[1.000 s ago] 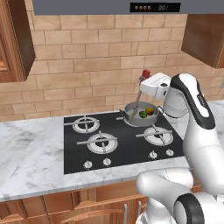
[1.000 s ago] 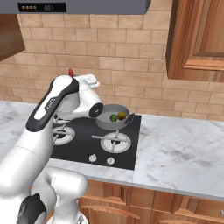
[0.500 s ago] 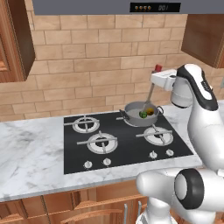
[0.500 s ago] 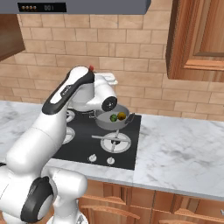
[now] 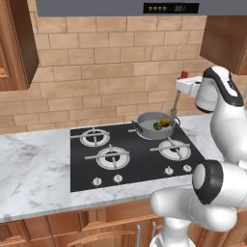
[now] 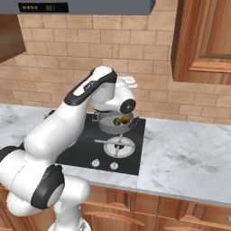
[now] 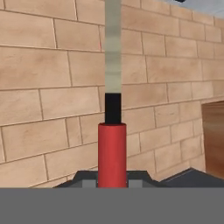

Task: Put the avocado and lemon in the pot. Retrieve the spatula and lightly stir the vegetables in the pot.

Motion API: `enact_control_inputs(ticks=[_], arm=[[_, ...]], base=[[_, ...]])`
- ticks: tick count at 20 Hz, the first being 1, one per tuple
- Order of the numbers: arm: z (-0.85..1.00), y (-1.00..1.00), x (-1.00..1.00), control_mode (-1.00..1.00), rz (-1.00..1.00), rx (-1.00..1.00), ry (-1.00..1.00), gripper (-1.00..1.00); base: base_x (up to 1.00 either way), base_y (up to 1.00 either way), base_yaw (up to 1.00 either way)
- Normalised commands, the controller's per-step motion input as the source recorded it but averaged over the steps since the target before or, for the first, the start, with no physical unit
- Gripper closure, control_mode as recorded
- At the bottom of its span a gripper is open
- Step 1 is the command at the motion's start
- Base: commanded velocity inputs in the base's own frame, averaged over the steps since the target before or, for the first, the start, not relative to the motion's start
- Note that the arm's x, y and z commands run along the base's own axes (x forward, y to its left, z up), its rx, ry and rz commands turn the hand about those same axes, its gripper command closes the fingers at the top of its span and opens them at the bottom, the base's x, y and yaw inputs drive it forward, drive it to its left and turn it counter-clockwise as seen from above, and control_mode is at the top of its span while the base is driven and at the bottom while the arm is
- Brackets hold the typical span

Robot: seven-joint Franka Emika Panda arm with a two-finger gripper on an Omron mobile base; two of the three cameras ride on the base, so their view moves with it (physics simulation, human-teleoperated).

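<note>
The shallow round grey metal pot [image 5: 155, 126] sits on the back right burner of the black stove top [image 5: 87, 166]. Inside it lie two small things side by side: the small yellow lemon [image 5: 165, 122] and a small round dark green avocado [image 5: 157, 126]. So the first job, putting both in the pot, looks done.

The robot's two-finger gripper [image 5: 181, 88] is up high, above the right side of the pot and close to the tan brick wall [image 5: 96, 77]. Its jaws are squeezed tight on the small spatula with a thin red handle and silver metal head [image 7: 112, 131]. In the hand view the red handle stands between the finger tips and the pale metal part points away toward the bricks. In the left base view the spatula hangs down from the hand toward the pot's right rim. I cannot tell if the head touches the rim or the food.

What seems left is the stirring, a gentle push around the lemon and avocado.

There is not much room. The brick wall is just behind the hand, and a brown wooden cabinet [image 5: 226, 43] hangs above and to the right. The pot is shallow, so a hard push might roll the fruit over the low rim. The front burners and the white marble counter [image 5: 29, 183] leave open room toward the robot.
</note>
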Motion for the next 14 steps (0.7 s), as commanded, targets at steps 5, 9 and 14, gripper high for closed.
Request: enact_control_inputs(ticks=[5,9,14], arm=[[-0.37,-0.13,0.35,-1.00,-0.11,-0.05,0.00,1.00],[-0.15,-0.12,0.46,-1.00,-0.09,-0.01,0.01,1.00],[-0.27,-0.07,0.36,-1.00,-0.07,0.00,0.08,1.00]], base=[[0.00,0.00,0.00],[0.00,0.00,0.00],[0.00,0.00,0.00]])
